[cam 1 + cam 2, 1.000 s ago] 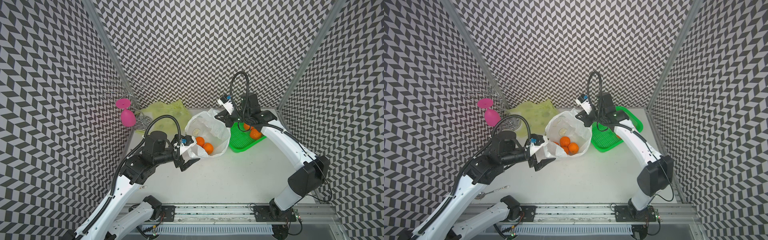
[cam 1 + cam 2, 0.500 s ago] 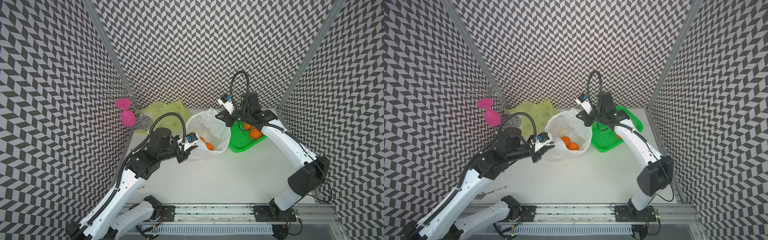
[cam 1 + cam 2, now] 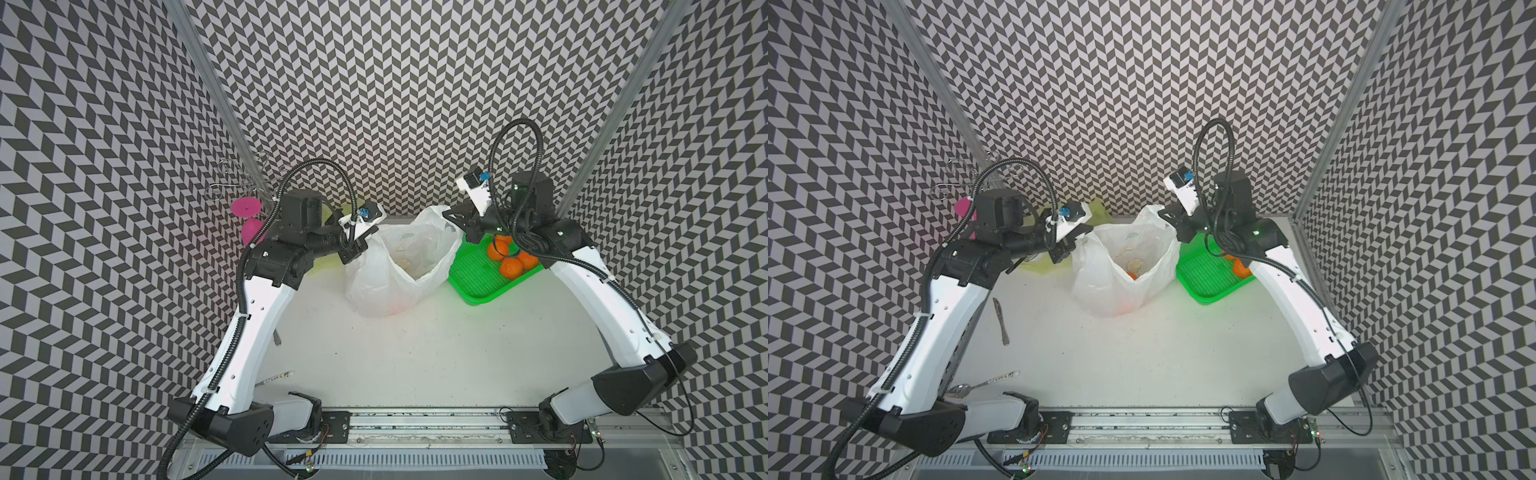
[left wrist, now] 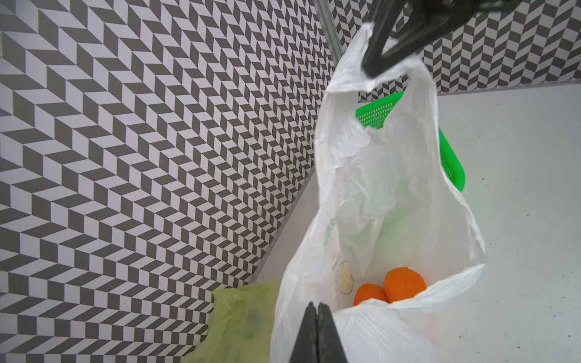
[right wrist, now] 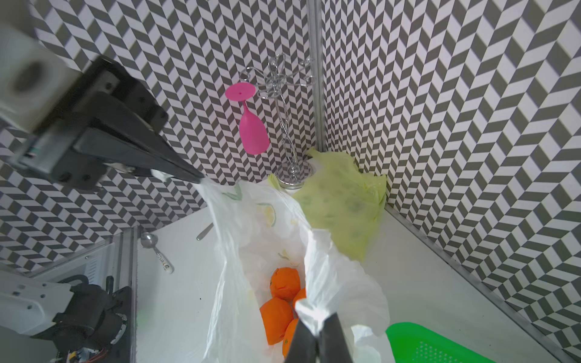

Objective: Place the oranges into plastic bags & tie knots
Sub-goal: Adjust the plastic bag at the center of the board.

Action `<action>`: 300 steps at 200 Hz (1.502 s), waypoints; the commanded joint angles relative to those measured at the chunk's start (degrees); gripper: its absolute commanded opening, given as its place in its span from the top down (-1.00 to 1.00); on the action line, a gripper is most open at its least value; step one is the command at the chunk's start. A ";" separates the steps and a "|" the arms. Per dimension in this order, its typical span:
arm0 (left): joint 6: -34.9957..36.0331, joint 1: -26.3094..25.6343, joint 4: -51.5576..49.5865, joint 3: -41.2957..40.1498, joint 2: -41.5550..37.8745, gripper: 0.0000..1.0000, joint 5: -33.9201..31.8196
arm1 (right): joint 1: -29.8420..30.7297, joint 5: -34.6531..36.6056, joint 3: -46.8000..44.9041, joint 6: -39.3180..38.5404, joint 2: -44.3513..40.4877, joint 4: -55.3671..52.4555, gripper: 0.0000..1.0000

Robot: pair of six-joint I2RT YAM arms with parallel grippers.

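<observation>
A thin white plastic bag with lemon-slice prints (image 3: 386,286) stands open on the white table (image 3: 415,365). Small bright oranges (image 5: 278,314) lie at its bottom. The left gripper (image 4: 317,309) is pinched together on the bag's rim on the left arm's side. The right gripper (image 5: 317,333) is clamped on a bunched handle strip on the opposite side, holding it raised. Touching the bag on the right arm's side, a green mesh plastic basket (image 3: 478,291) holds more oranges (image 3: 510,266). Behind the bag lies a crumpled yellow-green plastic bag (image 5: 342,207).
</observation>
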 commanded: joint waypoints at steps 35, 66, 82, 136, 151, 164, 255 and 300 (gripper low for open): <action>7.14 2.17 -5.20 4.32 3.64 0.90 5.78 | -0.27 0.12 -3.33 4.21 -7.55 7.81 1.00; 7.42 3.36 -5.30 5.55 5.65 0.89 7.12 | -0.26 -0.79 -5.60 6.62 -8.88 10.33 1.00; 7.32 3.97 -4.69 5.68 6.38 0.87 7.72 | -0.26 -0.36 -5.94 7.73 -8.61 11.47 1.00; -4.19 5.67 4.63 2.16 6.19 0.39 10.79 | -0.26 2.72 -8.41 12.54 -6.33 17.34 1.00; -8.86 5.66 6.49 0.41 4.64 0.17 11.52 | -0.26 2.63 -8.47 13.69 -4.94 18.86 1.00; -12.87 5.75 8.06 -1.72 2.63 -0.15 11.53 | -0.26 2.49 -8.23 14.24 -3.89 19.41 1.00; -36.02 0.69 21.67 -18.42 -8.94 -0.94 5.14 | -0.29 2.28 -7.41 13.78 -0.77 19.99 1.00; -36.78 -6.45 29.75 -27.20 -14.74 -0.97 -14.36 | -0.26 1.93 -7.06 13.56 0.20 19.51 1.00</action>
